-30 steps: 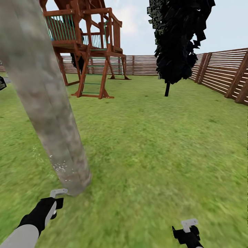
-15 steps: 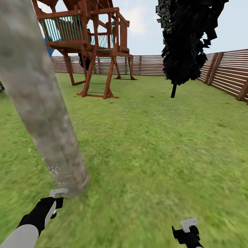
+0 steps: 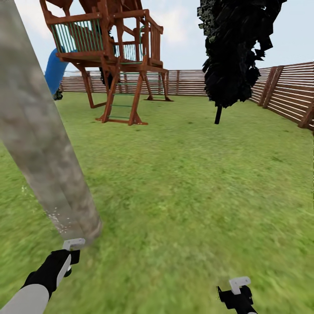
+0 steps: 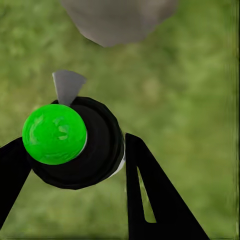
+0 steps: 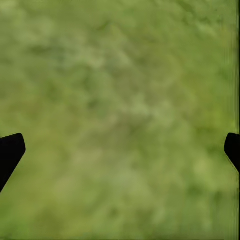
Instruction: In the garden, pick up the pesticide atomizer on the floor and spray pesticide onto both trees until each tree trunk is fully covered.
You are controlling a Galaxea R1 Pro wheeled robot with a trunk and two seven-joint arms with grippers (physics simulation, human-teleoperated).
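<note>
At the far left of the head view a pale mottled tree trunk (image 3: 41,144) is seen leaning across the frame, its foot flecked with whitish specks (only low down, it seems). Just near of that foot the left gripper (image 3: 72,253) is held; in the left wrist view its jaws are closed on the pesticide atomizer (image 4: 80,142), a black bottle whose top shows bright green here, with a pale nozzle pointing toward the trunk's base. Farther off, a wooden play tower (image 3: 109,56) and a blue slide (image 3: 54,72) are set on the grass (image 3: 183,183). To the right a near-black conifer (image 3: 235,48) is seen before the slatted fence (image 3: 283,91). At the near right the right gripper (image 3: 237,290) is held over bare grass, its jaws spread wide and empty.

The spraying step is judged to be in hand on this trunk. Next, the nozzle would need to be raised and swept up the uncovered column.
</note>
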